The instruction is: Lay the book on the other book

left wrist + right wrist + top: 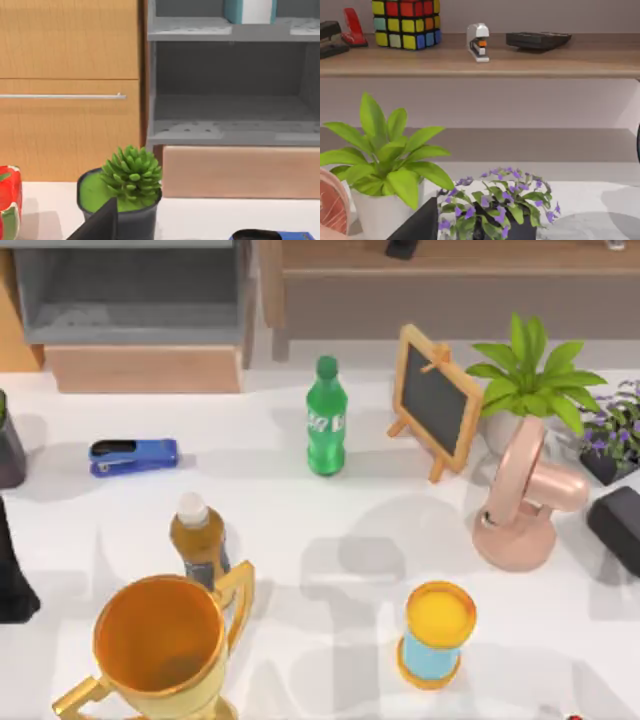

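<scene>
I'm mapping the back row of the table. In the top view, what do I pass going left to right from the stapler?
Blue stapler → green bottle → small chalkboard → leafy potted plant → purple-flowered plant.

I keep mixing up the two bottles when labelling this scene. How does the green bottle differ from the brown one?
The green bottle has a green cap and stands mid-table beside the small chalkboard; the brown bottle has a white cap and stands nearer the top view's left, right behind the gold trophy, which hides its base. The green bottle's label is light with lettering; the brown bottle's is dark. Both stand upright on the white table.
</scene>
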